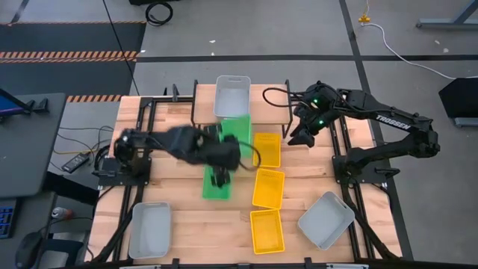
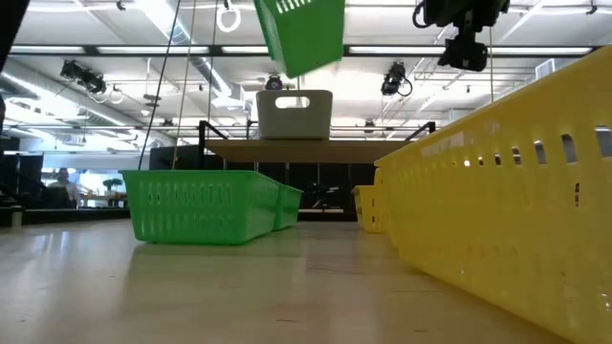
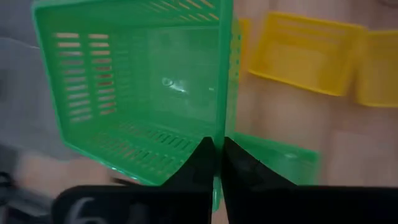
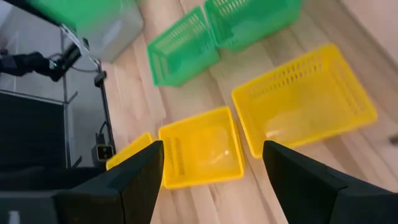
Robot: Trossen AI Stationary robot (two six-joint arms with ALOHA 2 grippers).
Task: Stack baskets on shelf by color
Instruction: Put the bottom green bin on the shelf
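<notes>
My left gripper (image 1: 230, 147) is shut on a green basket (image 1: 239, 131), held high above the table just near of the shelf (image 2: 382, 150); the basket also shows in the low view (image 2: 301, 33). Two more green baskets (image 2: 201, 205) (image 2: 285, 205) stand on the table below. One pale grey basket (image 1: 231, 96) stands on the shelf top. My right gripper (image 1: 302, 136) is open and empty, high above the yellow basket (image 1: 267, 149) nearest the shelf. My left gripper pinches one side wall of the green basket at its rim (image 3: 222, 127), one finger (image 3: 199, 163) inside the basket and one (image 3: 239, 163) outside. The basket is lifted clear of the table and hangs tilted, its open top facing the wrist camera.
Three yellow baskets (image 1: 267, 149) (image 1: 269, 187) (image 1: 267, 230) lie in a row right of the green ones. A grey basket (image 1: 149, 228) stands at the near left and another (image 1: 326, 219) at the near right. The nearest yellow basket (image 2: 497, 182) fills the low view's right side.
</notes>
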